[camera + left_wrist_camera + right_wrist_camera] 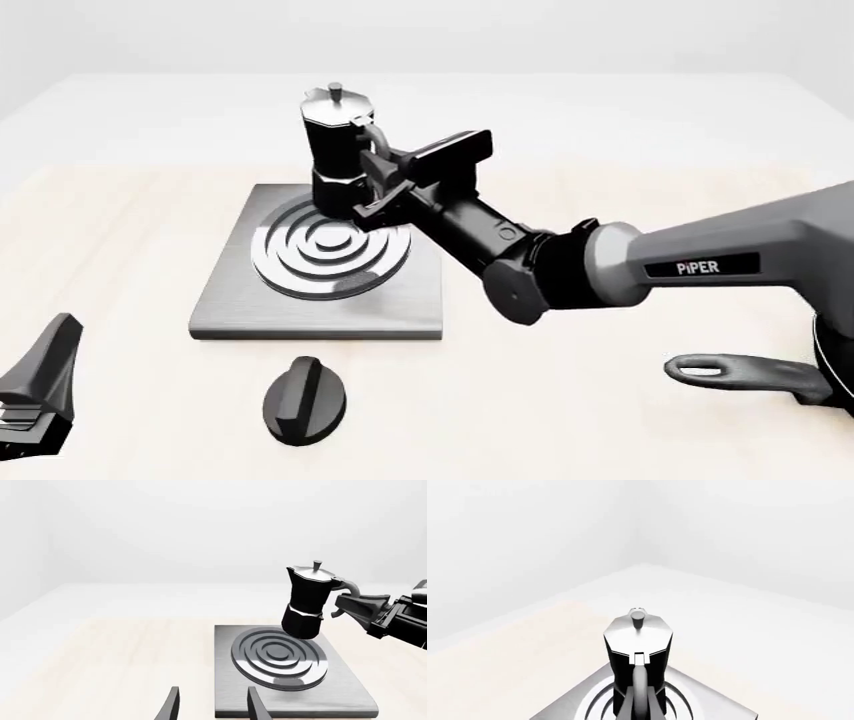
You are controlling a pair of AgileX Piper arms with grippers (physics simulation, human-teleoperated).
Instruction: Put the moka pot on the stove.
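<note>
The moka pot [338, 140], black with a silver knobbed lid, hangs slightly tilted over the far edge of the ring burner on the stove [227, 300]. I cannot tell whether its base touches the burner. My right gripper [387, 178] is shut on the pot's curved handle, reaching in from the right. The left wrist view shows the pot [308, 600], the right gripper [348, 607] on its handle, and the stove [347, 690] below. In the right wrist view the pot [638, 645] stands straight ahead above the stove [714, 705]. My left gripper [213, 707] is open and empty, near the table's front left [34, 395].
A black oval knob [304, 400] lies on the table just in front of the stove. The long handle of a black pan [741, 372] pokes in at the right edge. The tabletop is pale wood with white beyond it.
</note>
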